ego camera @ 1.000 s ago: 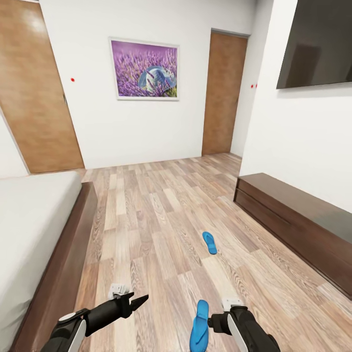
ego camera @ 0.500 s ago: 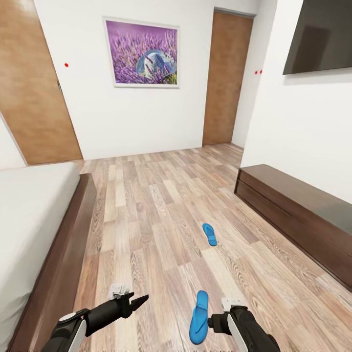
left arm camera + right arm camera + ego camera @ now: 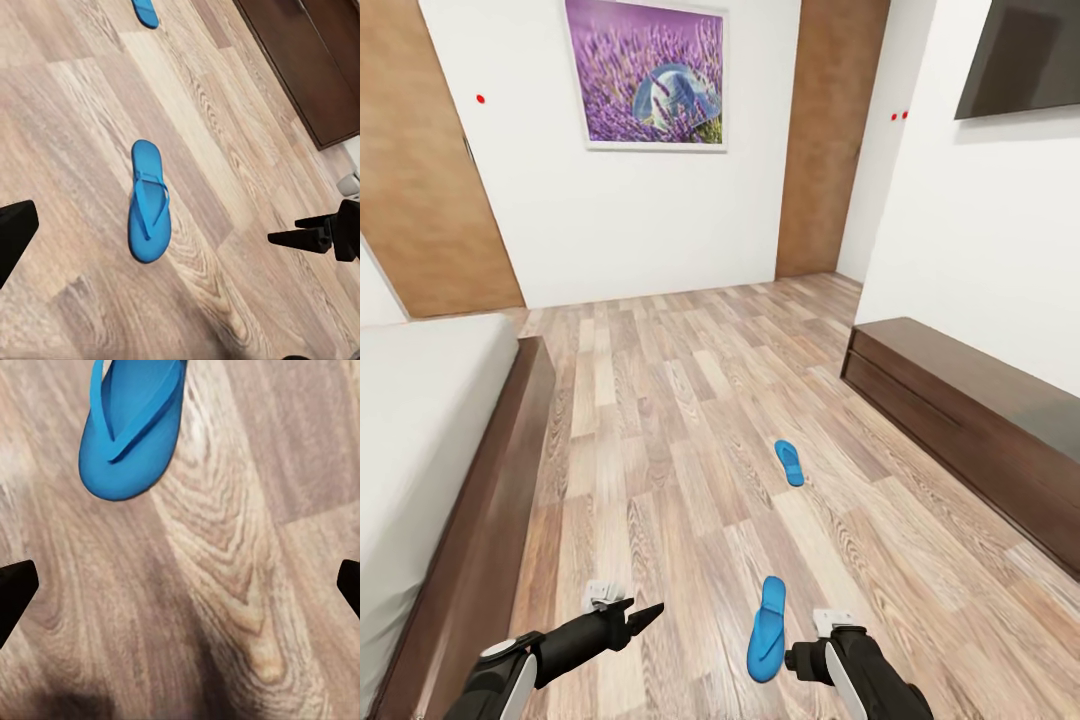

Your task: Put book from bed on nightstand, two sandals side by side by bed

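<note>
Two bright blue sandals lie on the wood-plank floor, apart and one beyond the other. The near sandal [image 3: 767,628] [image 3: 148,201] [image 3: 131,431] lies between my grippers, touching neither. The far sandal [image 3: 789,462] [image 3: 146,10] lies further out, toward the middle of the room. My left gripper [image 3: 655,610] hovers open to the near sandal's left, one finger [image 3: 15,232] at the picture's edge. My right gripper [image 3: 792,661] [image 3: 180,585] is open just to the sandal's right, with bare floor between its fingers. The bed [image 3: 420,420] runs along the left. The book and the nightstand are out of view.
A long low dark-wood cabinet [image 3: 960,410] lines the right wall under a black screen [image 3: 1025,60]. Two wooden doors [image 3: 420,170] [image 3: 825,140] and a purple framed picture [image 3: 647,75] are on the far wall. Open floor lies between bed and cabinet.
The whole picture has shifted: walls, floor and both sandals sit higher in the head view than before, so the camera moved. Both arms hold the same place in the view.
</note>
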Robot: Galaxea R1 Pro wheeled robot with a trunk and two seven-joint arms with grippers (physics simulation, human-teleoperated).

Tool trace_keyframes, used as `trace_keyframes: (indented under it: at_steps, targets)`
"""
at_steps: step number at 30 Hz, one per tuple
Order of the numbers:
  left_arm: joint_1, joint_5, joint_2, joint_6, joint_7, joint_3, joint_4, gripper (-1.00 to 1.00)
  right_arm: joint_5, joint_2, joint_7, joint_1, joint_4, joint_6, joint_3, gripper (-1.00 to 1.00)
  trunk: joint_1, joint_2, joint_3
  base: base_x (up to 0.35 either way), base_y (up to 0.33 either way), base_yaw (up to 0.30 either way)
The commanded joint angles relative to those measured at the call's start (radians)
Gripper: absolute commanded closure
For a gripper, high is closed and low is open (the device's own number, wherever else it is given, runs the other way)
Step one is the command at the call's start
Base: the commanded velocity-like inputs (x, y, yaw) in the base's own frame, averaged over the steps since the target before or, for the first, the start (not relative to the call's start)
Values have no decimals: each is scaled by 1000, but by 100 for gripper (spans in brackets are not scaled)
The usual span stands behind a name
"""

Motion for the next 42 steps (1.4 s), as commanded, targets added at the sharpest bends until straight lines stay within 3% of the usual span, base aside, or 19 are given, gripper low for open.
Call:
trace_keyframes:
  at_steps: [1,35,42]
  targets:
    - [0,7,0,9,-2,1,0,-100,-1,1,-3,0,-1,5,-2,-100,0,-1,-5,0,0,0]
    - [0,7,0,9,0,1,0,-100,-1,1,-3,0,16,4,-1,-100,15,-9,-136,0,0,0]
    - [0,7,0,9,0,1,0,-100,-1,1,-3,0,32,-36,-1,-100,19,-10,-163,0,0,0]
